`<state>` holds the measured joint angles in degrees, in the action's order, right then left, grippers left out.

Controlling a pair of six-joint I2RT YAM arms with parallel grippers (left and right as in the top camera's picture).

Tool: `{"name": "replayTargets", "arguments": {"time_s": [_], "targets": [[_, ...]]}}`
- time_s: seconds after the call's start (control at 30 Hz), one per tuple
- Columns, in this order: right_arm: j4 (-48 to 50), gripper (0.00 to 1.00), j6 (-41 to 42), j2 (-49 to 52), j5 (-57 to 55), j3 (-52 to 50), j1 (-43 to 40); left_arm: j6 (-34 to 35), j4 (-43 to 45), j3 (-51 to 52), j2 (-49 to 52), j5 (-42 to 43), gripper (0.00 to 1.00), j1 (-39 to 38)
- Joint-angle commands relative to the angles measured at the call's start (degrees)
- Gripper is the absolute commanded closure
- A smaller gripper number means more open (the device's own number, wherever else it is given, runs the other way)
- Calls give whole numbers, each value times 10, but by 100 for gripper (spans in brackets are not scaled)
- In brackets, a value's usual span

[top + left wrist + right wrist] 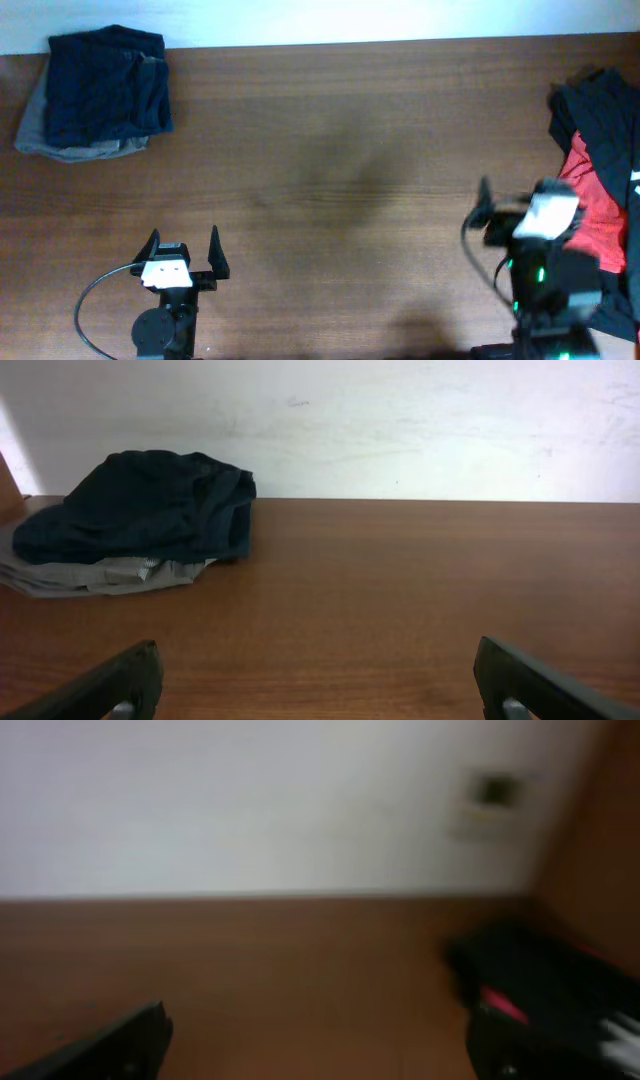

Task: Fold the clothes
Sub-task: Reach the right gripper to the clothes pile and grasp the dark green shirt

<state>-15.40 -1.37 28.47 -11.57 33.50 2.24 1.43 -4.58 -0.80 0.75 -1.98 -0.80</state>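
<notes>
Held left fingers (214, 252) and right fingers (120, 1045) wide apart, empty, at 8 and 4 o'clock, seemingly ready to grasp. Found crumpled black-and-red clothes (598, 150) heaped at 3 o'clock, within easy reach of the right side; found a navy-over-grey stack (100, 90) parked at 10 o'clock, aside.

text: none legible | labels: none | numbers: none

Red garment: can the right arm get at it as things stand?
Probably yes: the open right claw is next to the red garment, nothing between; black cloth overlaps its far edge.
</notes>
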Motion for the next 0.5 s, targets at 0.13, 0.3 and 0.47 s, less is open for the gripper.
{"name": "replayTargets", "arguments": {"time_s": [0.13, 0.3, 0.47], "targets": [[-150, 1, 87, 257, -181, 233, -137, 7, 0, 3, -5, -4, 1, -2], [-190, 1, 90, 378, -85, 298, -294, 7, 0, 3, -5, -4, 1, -2], [-212, 2, 90, 469, -7, 306, -435, 7, 0, 3, -5, -4, 1, -2]]}}
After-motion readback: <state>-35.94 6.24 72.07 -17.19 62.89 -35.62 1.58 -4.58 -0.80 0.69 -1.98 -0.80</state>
